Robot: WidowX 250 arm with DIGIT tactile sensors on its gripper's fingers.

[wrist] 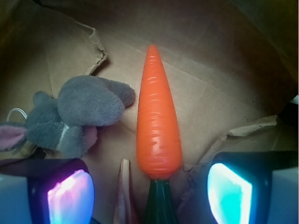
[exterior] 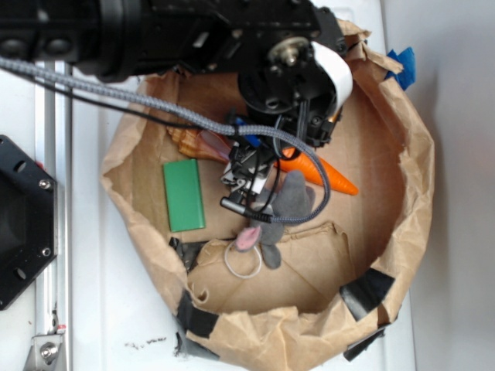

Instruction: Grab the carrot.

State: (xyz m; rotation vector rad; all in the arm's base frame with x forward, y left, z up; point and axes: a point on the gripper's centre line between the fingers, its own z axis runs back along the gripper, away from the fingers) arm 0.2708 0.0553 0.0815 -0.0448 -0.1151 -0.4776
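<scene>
Hovering our hand (wrist: 149, 186) spread over glossy orange plastic carrot (wrist: 158, 116); we judge it stiff, slippery (likely light); pinch mid-body.

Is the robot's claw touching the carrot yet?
Apart. The wrist view shows the carrot lying between the gripper's open fingers, with bare paper on its right and the grey plush on its left.

Carrot dead centre between the two lit pads

The orange carrot (wrist: 158, 121) lies on brown paper (wrist: 224, 70), tip pointing up the frame, dark green stem at the bottom edge. The gripper (wrist: 149, 191) stands wide apart, one pad (wrist: 70, 198) glowing pink, the other cyan. A grey plush animal (wrist: 77, 119) lies just left of the carrot, and a tan pointed shell (wrist: 125, 196) pokes in beside the stem.
</scene>
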